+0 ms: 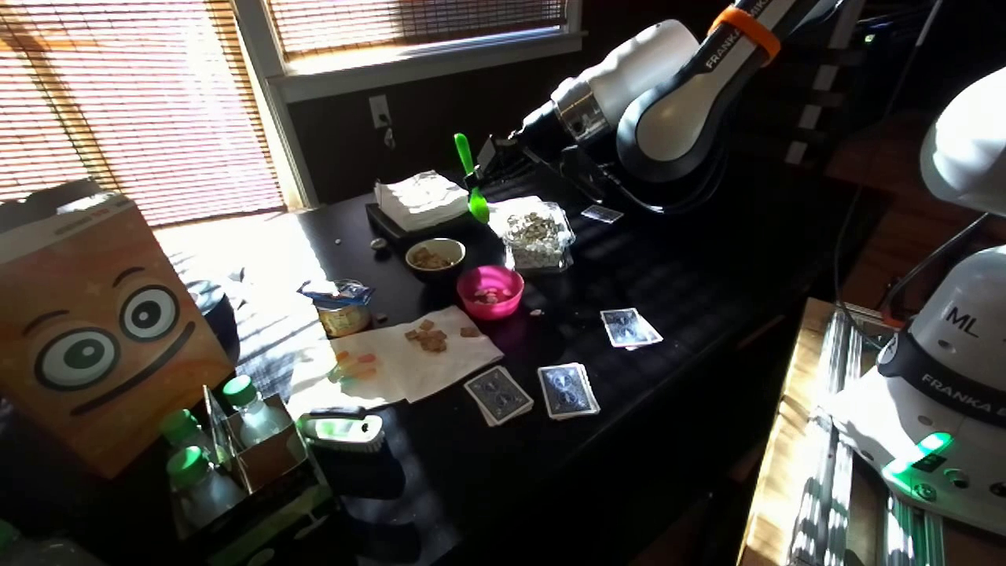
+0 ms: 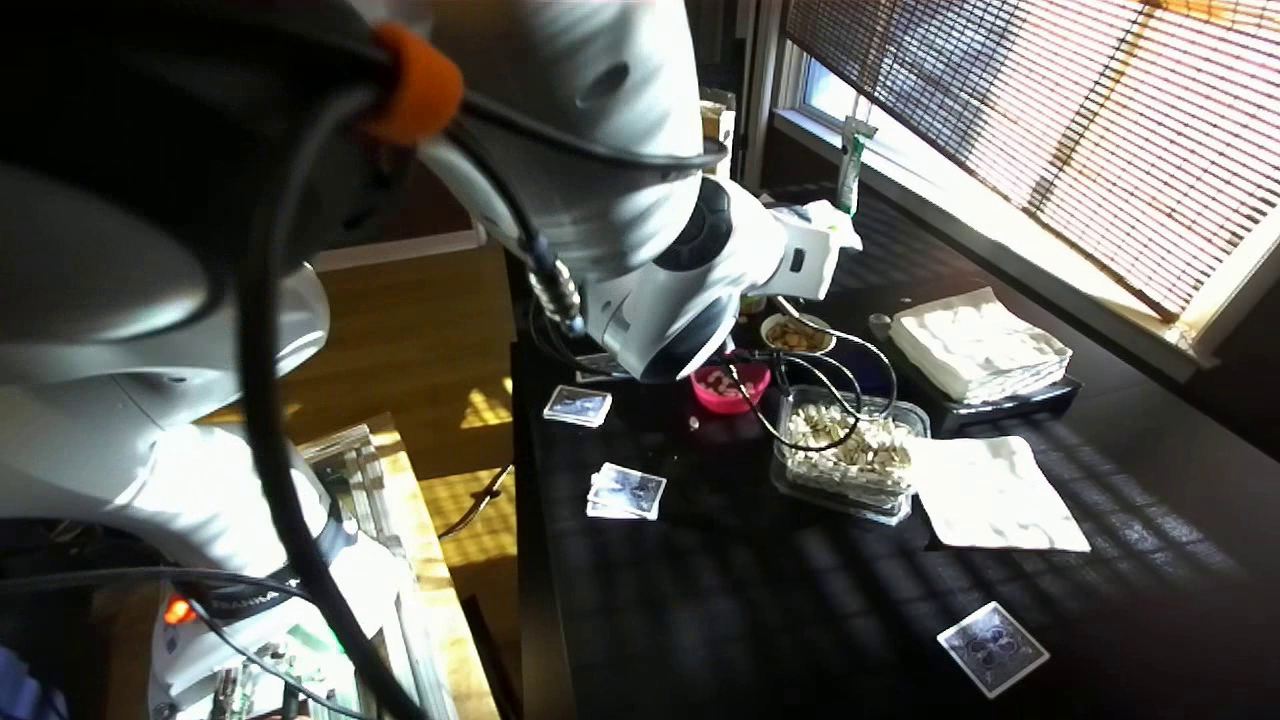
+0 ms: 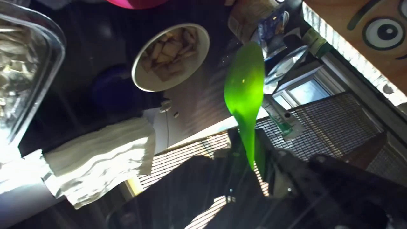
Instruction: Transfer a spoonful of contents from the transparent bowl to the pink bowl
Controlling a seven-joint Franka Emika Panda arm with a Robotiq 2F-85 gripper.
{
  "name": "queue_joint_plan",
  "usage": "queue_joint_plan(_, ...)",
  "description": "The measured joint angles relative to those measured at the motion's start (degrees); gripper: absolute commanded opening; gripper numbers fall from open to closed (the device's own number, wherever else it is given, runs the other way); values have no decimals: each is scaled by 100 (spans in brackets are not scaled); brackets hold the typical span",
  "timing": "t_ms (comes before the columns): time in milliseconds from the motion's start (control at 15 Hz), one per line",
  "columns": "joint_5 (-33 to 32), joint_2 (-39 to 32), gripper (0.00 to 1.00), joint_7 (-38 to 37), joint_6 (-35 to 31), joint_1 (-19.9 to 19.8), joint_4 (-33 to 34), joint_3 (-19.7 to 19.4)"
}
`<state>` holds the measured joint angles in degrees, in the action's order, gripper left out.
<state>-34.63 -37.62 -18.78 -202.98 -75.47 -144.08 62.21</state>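
Observation:
My gripper (image 1: 474, 178) is shut on a green spoon (image 1: 478, 206). It holds the spoon steeply tilted, handle up and bowl down, above the table beside the transparent bowl. In the wrist view the gripper (image 3: 247, 140) pinches the spoon (image 3: 244, 79); no contents are visible on it. The transparent bowl (image 2: 850, 502) is a clear square container full of pale pieces; its rim (image 3: 60, 47) shows at the wrist view's left edge. The pink bowl (image 1: 491, 305) holds a few pieces and also shows in an exterior view (image 2: 735, 402). The arm hides the gripper in an exterior view.
A small white-lined bowl (image 3: 190, 68) of brown squares stands beside the pink bowl. A napkin stack (image 1: 420, 196) lies behind it. Card piles (image 1: 567, 391), a paper sheet (image 1: 393, 385), a can (image 1: 343, 320), a bottle carrier (image 1: 275, 452) and an orange box (image 1: 110, 330) are around.

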Motion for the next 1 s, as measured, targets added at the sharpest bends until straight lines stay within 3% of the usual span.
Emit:
queue_joint_plan(400,621,776,4,-615,978,-241,-72,216)
queue_joint_plan(1000,835,1491,4,-1545,2442,-925,-322,764)
